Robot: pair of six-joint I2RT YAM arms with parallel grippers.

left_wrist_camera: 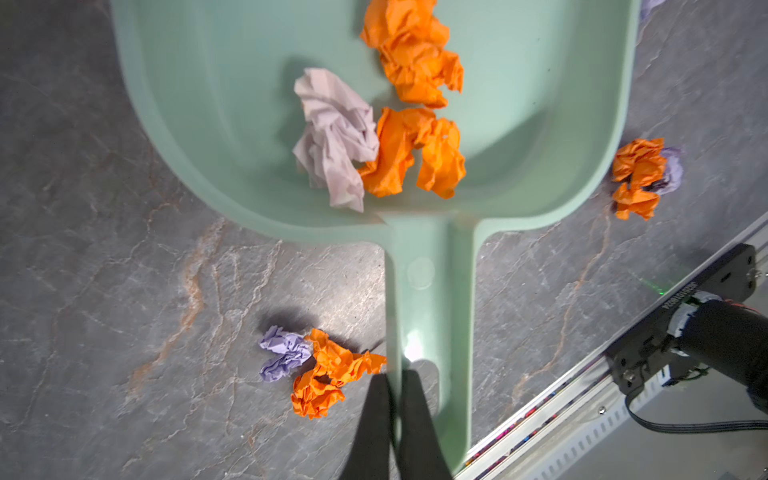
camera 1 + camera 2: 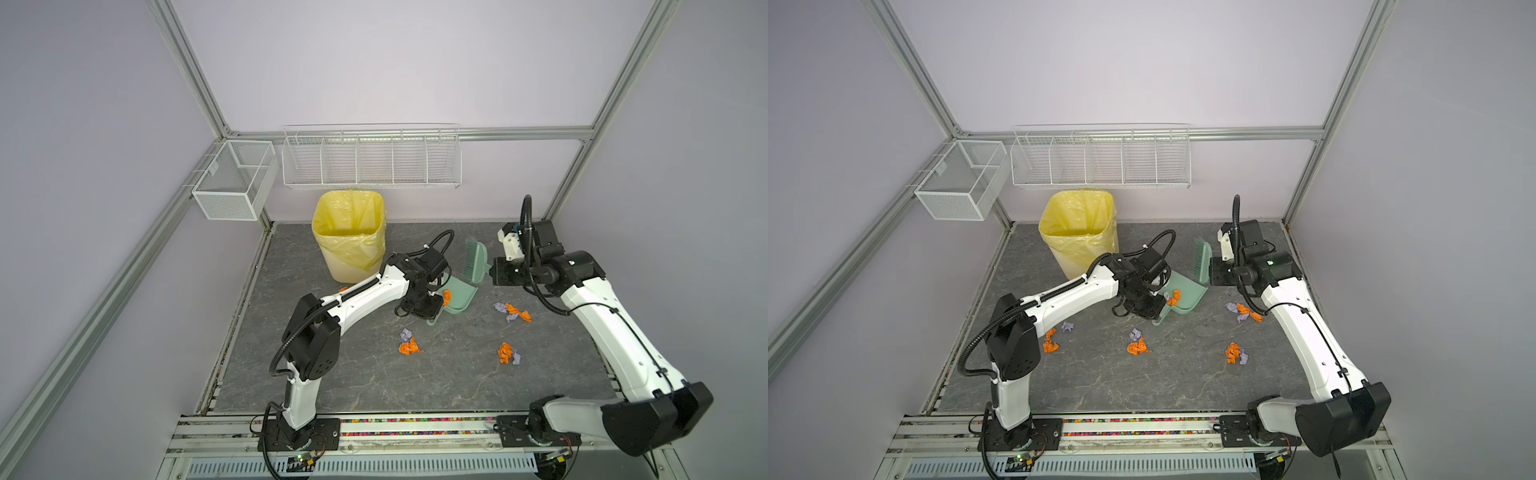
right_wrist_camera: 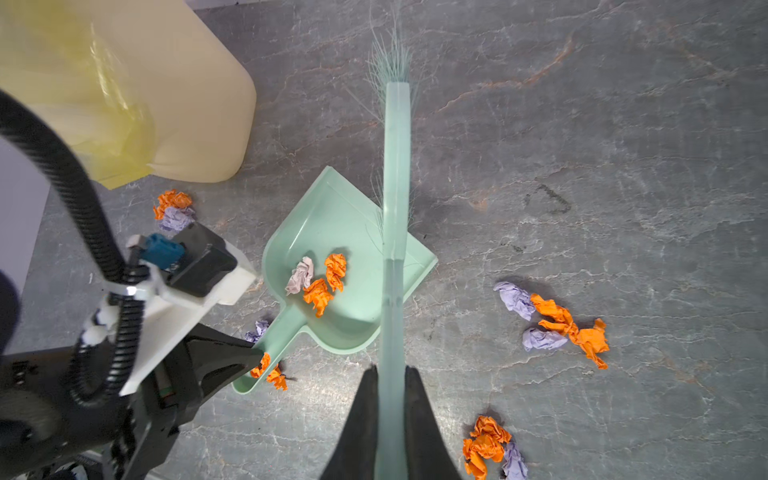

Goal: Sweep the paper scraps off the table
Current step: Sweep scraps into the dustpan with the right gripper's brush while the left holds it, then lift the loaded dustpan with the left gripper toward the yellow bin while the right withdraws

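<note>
The left end effector point(image 1: 394, 376) clenches the dustpan point(image 1: 199, 108) handle and the right end effector point(image 3: 391, 372) clenches the brush point(image 3: 397, 166), three scraps point(image 1: 336, 137) sit loose in the dustpan and others dot the bench point(image 2: 374, 386), so a tilt could spill them or a hard stroke scatter the rest

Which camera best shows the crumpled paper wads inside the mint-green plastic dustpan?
Left wrist view: the wads sit large and unobstructed in the dustpan. Right wrist view shows them smaller; both top views, mere specks.
</note>
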